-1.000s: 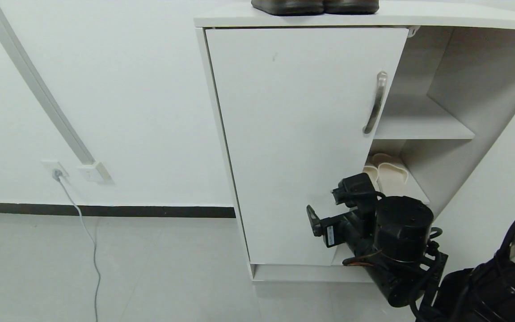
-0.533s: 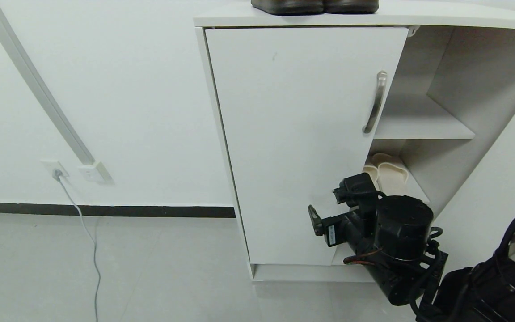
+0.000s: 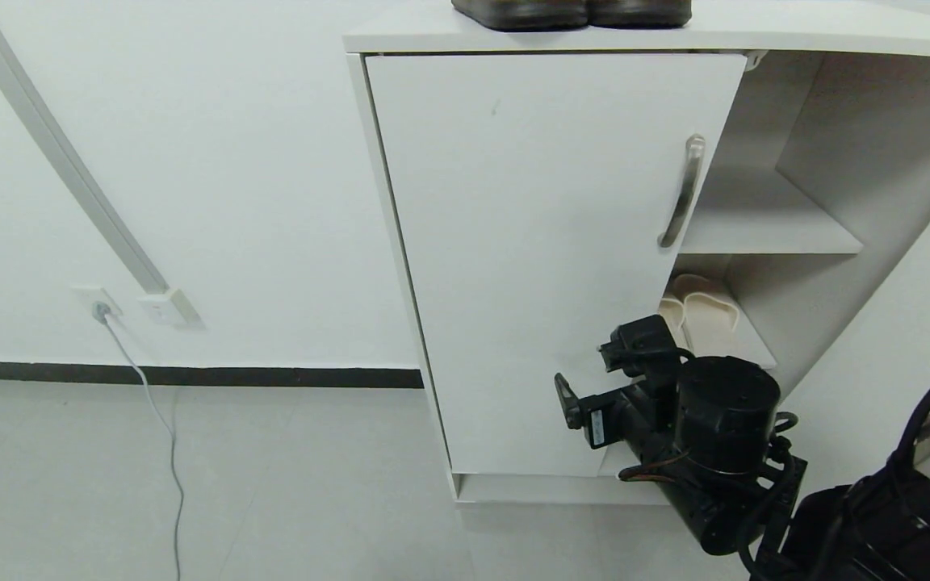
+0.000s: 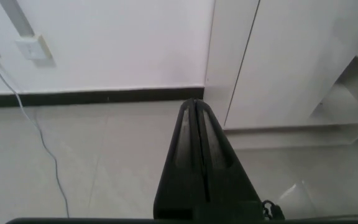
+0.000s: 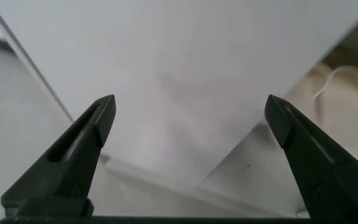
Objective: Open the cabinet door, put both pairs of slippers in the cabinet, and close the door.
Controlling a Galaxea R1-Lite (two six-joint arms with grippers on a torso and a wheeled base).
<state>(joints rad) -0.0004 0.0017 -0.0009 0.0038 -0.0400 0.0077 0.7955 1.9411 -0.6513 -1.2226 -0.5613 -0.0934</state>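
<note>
Cabinet [image 3: 796, 32] of white board stands against the wall, and everything else is placed from it. Its door [image 3: 546, 242] covers the left half of the front, with a metal handle [image 3: 681, 192] upright near the door's right edge. The cabinet's right half lies open to view and shows an upper shelf [image 3: 764, 230] and a lower one.

A pair of dark slippers [image 3: 570, 10] sits on top of the cabinet, above the door. A pair of cream slippers [image 3: 703, 319] lies side by side on the lower shelf, just right of the door's edge.

The right gripper [image 5: 188, 109] is low in front of the cabinet, facing the bottom part of the door near that same edge. Its fingers are spread wide with nothing between them; whether a fingertip touches the door cannot be told. The left gripper [image 4: 194, 106] hangs over the floor to the left of the cabinet, fingers pressed together and holding nothing.

A wall socket [image 3: 94, 303] sits well left of the cabinet, with a grey cable [image 3: 160, 420] trailing from it to the floor.
</note>
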